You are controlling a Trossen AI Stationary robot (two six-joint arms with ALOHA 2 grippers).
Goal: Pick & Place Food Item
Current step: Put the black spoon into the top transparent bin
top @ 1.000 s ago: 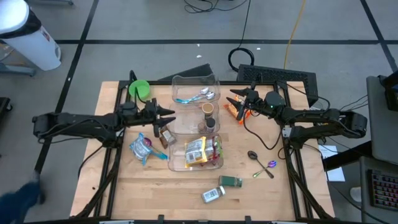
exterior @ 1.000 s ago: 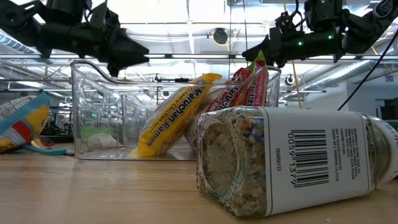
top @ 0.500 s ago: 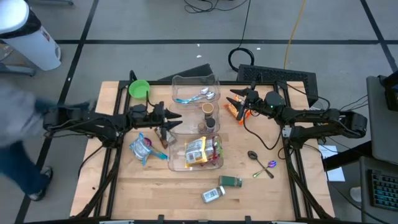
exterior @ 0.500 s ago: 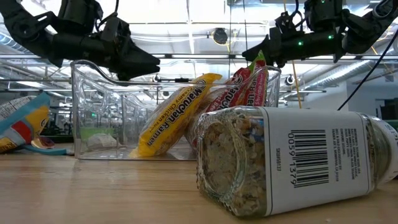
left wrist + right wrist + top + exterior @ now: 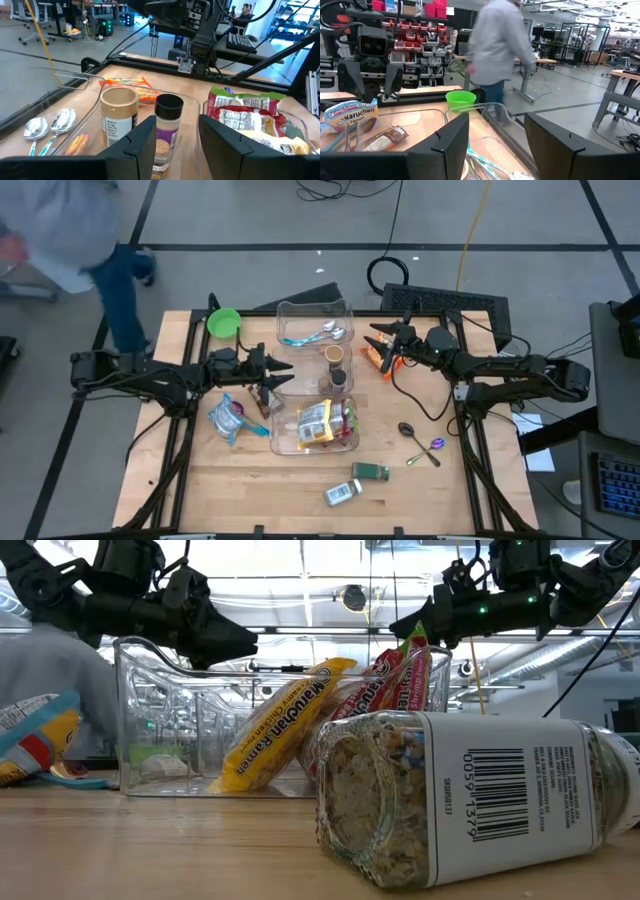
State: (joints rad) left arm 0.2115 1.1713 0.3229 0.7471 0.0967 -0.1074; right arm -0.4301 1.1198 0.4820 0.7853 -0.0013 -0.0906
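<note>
With your left pincer (image 5: 272, 372) hovering part-open and empty at the bin's (image 5: 345, 308) 9 o'clock edge:
- Target, likely: brown snack bar (image 5: 265, 397), on the tabletop (image 5: 250, 480) just beside and below the pincer. Drop straight, straddle its short width, close gently.
- Hazard: bin wall, blue packet (image 5: 227, 418) nearby.
- Right pincer (image 5: 377, 337): part-open, empty, waiting at the bin's 3 o'clock, over an orange packet (image 5: 373, 358).
</note>
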